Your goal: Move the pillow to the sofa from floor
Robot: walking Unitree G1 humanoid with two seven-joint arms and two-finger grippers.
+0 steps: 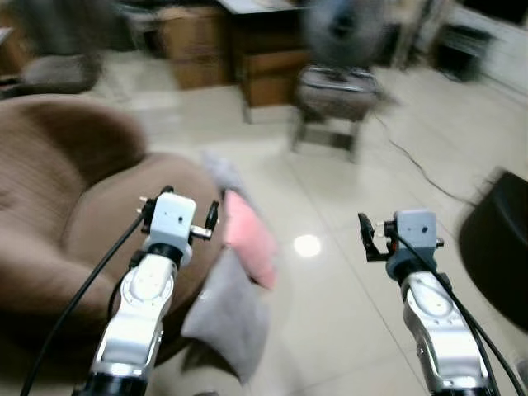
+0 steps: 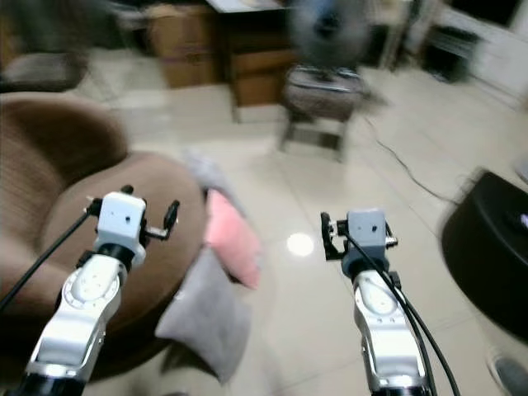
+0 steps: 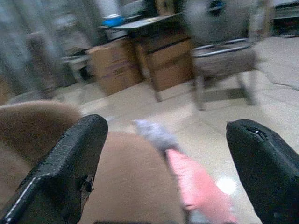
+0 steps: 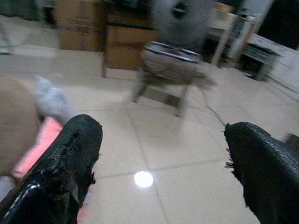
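You're on the approach: pink pillow (image 1: pixel 250 238) leans on the floor against the brown sofa (image 1: pixel 58 190). Left gripper (image 3: pixel 173 163) and right gripper (image 4: pixel 163 168) both spread wide, empty. Next, lower and reach for it.

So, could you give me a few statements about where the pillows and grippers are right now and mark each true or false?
1. The pink pillow lies on the sofa seat. False: it leans against the outside of the brown sofa, down at the floor.
2. A grey pillow sits beside the pink one. True.
3. The left gripper is shut on a pillow. False: it is open and holds nothing.
4. The right gripper is open over bare tiled floor. True.
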